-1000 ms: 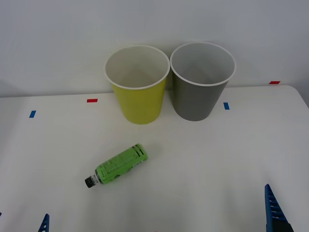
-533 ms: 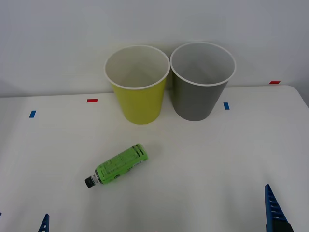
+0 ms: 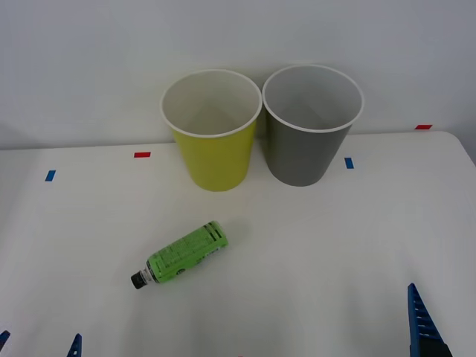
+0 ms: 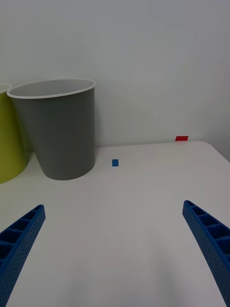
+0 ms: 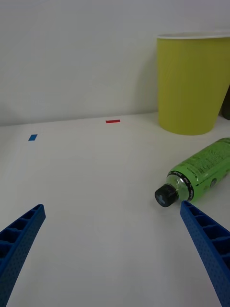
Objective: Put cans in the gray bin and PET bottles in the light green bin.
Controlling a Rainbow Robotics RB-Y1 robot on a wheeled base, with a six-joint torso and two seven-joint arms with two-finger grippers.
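My left gripper (image 5: 112,259), fingers apart, sits near the PET bottle (image 3: 186,253); I'd grasp mid-label, probably. Right gripper (image 4: 112,254) waits, fingers apart.

PET bottle (image 5: 205,170) lies on its side — near light green bin (image 5: 192,82)

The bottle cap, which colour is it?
Black; the PET bottle's cap shows best in the left wrist view.

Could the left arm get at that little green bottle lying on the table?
Probably yes: the left gripper is open, and the PET bottle lies on bare table just ahead.
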